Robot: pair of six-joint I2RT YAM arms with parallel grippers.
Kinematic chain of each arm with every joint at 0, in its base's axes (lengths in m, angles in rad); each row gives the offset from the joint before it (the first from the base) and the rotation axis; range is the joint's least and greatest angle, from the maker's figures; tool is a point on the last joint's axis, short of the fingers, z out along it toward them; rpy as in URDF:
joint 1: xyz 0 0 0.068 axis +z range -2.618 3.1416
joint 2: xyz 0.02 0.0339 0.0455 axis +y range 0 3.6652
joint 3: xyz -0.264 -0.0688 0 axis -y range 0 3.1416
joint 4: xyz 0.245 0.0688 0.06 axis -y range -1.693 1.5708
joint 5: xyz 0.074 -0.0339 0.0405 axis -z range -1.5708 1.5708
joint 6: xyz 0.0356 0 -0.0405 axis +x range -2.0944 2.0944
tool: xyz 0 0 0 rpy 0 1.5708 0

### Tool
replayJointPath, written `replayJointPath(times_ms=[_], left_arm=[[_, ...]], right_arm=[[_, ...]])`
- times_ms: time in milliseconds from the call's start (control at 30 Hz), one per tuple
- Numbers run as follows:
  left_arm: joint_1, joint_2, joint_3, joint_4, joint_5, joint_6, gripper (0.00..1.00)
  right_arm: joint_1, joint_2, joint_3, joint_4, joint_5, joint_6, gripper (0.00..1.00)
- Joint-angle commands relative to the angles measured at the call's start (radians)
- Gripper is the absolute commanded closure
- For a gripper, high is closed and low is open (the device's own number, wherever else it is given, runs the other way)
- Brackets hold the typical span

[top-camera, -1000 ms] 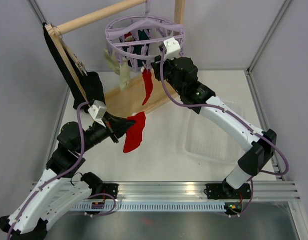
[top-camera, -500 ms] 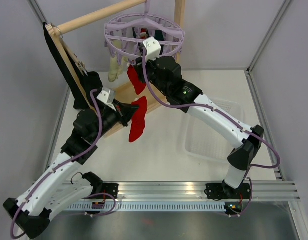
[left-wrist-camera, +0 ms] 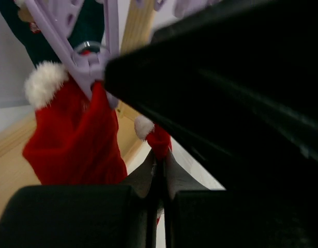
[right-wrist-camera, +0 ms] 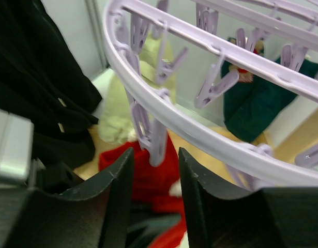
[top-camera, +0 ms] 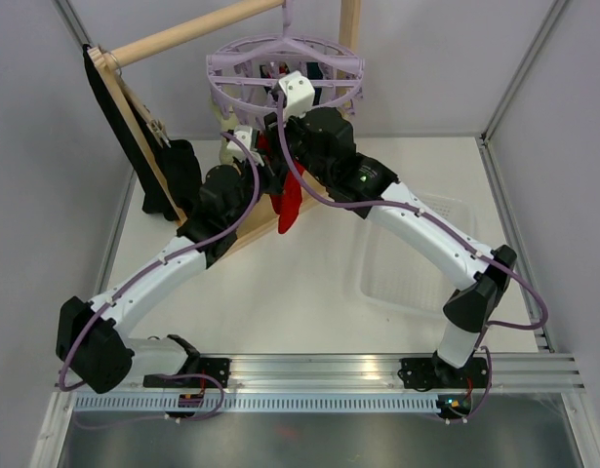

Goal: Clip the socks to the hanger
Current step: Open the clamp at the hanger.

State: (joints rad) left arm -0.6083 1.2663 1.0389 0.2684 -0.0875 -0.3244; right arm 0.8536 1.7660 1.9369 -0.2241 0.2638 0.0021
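Observation:
The lavender hanger (top-camera: 285, 68) hangs from the wooden rack. It holds a cream sock (right-wrist-camera: 133, 103), a teal sock (right-wrist-camera: 257, 108) and a red sock (left-wrist-camera: 76, 139) with a white cuff under a clip (left-wrist-camera: 91, 67). My left gripper (left-wrist-camera: 160, 160) is shut on the white-cuffed top of a second red sock (left-wrist-camera: 159, 139). That sock dangles below the hanger's rim in the top view (top-camera: 290, 205). My right gripper (right-wrist-camera: 154, 170) is open, with a dangling lavender clip (right-wrist-camera: 151, 139) between its fingers, just under the hanger's ring (right-wrist-camera: 210, 134). Both grippers meet under the hanger's front left.
The wooden rack (top-camera: 182, 34) carries a long black cloth (top-camera: 134, 127) on its left side. Its wooden base board (top-camera: 231, 200) lies under both grippers. A clear plastic bin (top-camera: 417, 263) sits on the table at the right, under my right arm.
My left arm has stretched up and right, carrying the red sock from mid-table to under the hanger. My right gripper moved left along the rim earlier and is still moving.

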Motion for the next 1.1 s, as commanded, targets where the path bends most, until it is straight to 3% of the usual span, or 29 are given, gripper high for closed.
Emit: replayJointPath(times_ms=[0,167,367,433,567,700,1067], left_arm=[[-0.001,0.034,0.090,0.118,-0.095,0.007,0.98],[0.002,0.068,0.105,0.155,-0.147,0.021,0.98],[0.016,0.065,0.102,0.176,-0.150,0.036,0.98],[0.019,0.058,0.102,0.178,-0.147,0.047,0.98],[0.024,0.047,0.096,0.173,-0.136,0.056,0.98],[0.030,0.031,0.075,0.170,-0.127,0.059,0.98],[0.033,0.024,0.062,0.153,-0.087,0.076,0.98]], right_arm=[[0.001,-0.066,0.068,-0.102,0.031,-0.011,0.53],[0.001,-0.143,0.068,-0.201,0.043,0.025,0.50],[-0.020,-0.258,-0.033,-0.202,0.106,0.042,0.47],[-0.053,-0.264,-0.035,-0.213,0.059,0.062,0.47],[-0.230,-0.251,-0.038,-0.216,-0.133,0.118,0.47],[-0.278,-0.205,-0.038,-0.207,-0.157,0.093,0.47],[-0.280,-0.194,-0.229,0.015,-0.106,0.030,0.47]])
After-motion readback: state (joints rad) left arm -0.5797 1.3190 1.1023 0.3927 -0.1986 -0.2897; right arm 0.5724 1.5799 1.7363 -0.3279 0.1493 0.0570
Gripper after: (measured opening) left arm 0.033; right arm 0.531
